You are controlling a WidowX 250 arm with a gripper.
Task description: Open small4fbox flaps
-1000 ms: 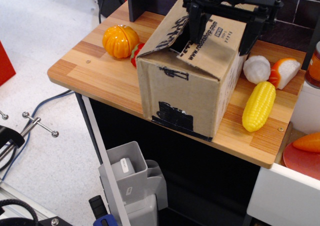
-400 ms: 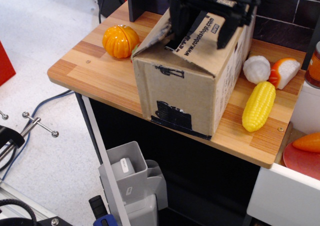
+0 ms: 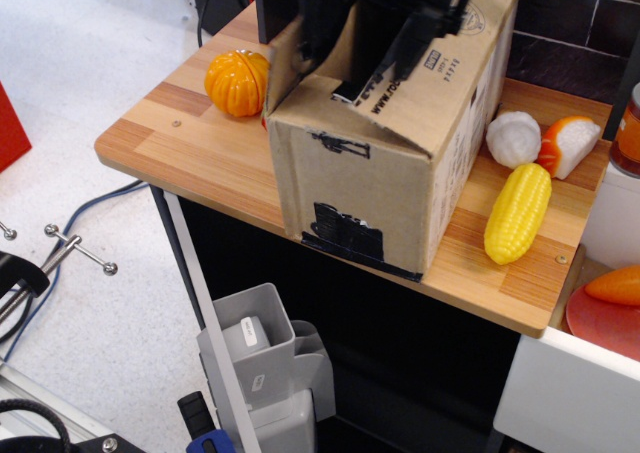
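Note:
The small4fbox is a brown cardboard box standing on the wooden table. It has black tape patches on its front. My black gripper hangs over its top, motion-blurred, with its fingers spread wide. The left finger is against the left flap, which stands nearly upright. The long flap with the robotshop.com print slopes down under the right finger. A dark gap shows between these two flaps. The long flap with the round stamp shows right of the gripper.
An orange toy pumpkin lies left of the box. A white vegetable, an orange-and-white piece and a yellow corn cob lie to its right. A carrot lies on a red plate lower right. A grey bin stands below.
My gripper has moved left across the box top. The left flap has swung from sloping inward to nearly upright. The box has shifted slightly left.

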